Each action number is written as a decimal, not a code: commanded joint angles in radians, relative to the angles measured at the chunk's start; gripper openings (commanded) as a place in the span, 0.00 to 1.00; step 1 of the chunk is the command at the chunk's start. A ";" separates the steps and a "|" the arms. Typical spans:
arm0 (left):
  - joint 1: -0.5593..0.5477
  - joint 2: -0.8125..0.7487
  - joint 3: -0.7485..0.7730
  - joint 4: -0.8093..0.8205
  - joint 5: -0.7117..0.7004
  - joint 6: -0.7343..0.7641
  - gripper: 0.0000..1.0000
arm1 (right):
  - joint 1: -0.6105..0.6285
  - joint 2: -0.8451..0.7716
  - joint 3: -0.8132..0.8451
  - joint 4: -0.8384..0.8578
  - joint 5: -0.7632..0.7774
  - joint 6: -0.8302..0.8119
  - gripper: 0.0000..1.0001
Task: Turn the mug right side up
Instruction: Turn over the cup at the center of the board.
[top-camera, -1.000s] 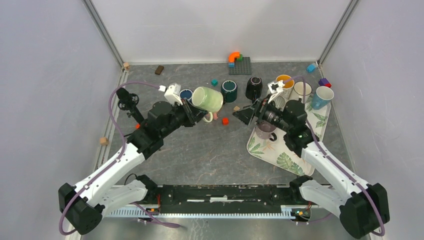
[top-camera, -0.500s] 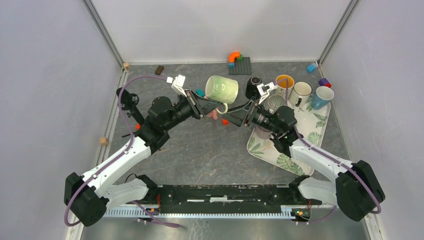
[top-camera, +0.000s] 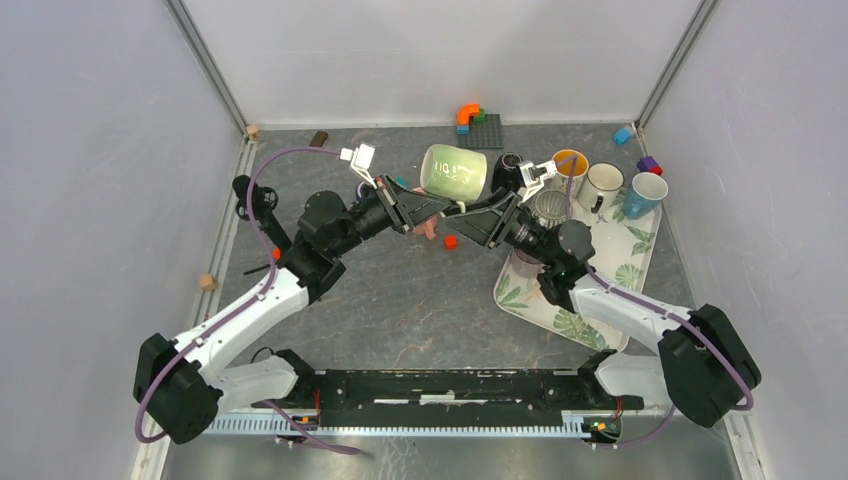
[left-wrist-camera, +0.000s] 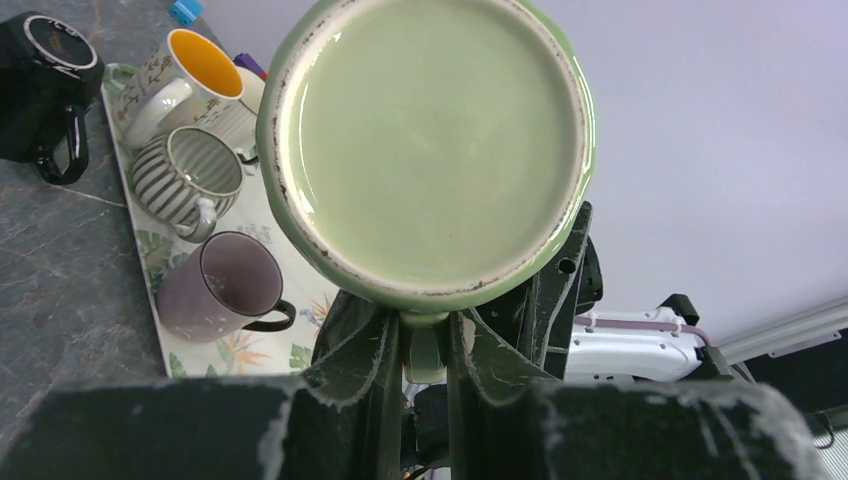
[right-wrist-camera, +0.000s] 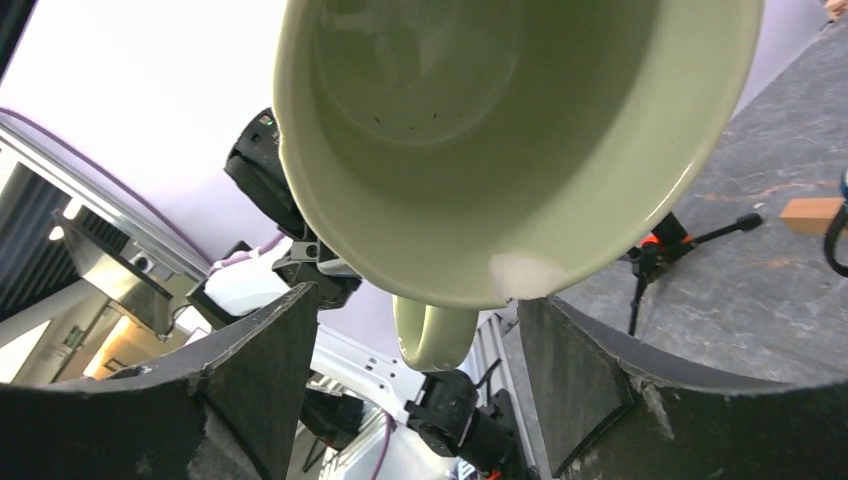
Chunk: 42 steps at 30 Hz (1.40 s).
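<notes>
Mugs stand grouped at the far right, but the green mug (top-camera: 453, 171) is up in the air above the far middle of the surface (top-camera: 420, 300). It lies on its side, its base turned to the left and its open mouth to the right. Its handle points down and toward the near side.

The left fingers (top-camera: 425, 205) are clamped together on that handle. In the left wrist view the left fingers (left-wrist-camera: 362, 360) pinch the green loop just under the round base of the green mug (left-wrist-camera: 430, 150).

The right fingers (top-camera: 487, 215) reach in from the right and stand apart. In the right wrist view the right fingers (right-wrist-camera: 260, 370) sit one on each side of the handle, just below the rim of the green mug (right-wrist-camera: 510, 130). Whether they touch the rim I cannot tell.

On the right lies a leaf-print tray (top-camera: 570, 320). A purple mug (left-wrist-camera: 225, 285) and a striped mug (left-wrist-camera: 190, 180) stand upright on it. A black mug (top-camera: 508, 165) stands on the surface just beside the green one, on its right. A small red block (top-camera: 451, 241) lies on the surface near the two sets of fingers.
</notes>
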 joint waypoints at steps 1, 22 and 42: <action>0.005 -0.005 0.022 0.196 0.046 -0.041 0.02 | 0.020 0.011 0.004 0.118 0.027 0.045 0.76; 0.005 0.000 -0.015 0.227 0.068 -0.042 0.02 | 0.037 0.035 0.028 0.132 0.054 0.054 0.10; 0.004 0.001 0.036 0.040 0.056 0.041 1.00 | 0.042 -0.163 0.073 -0.321 0.213 -0.295 0.00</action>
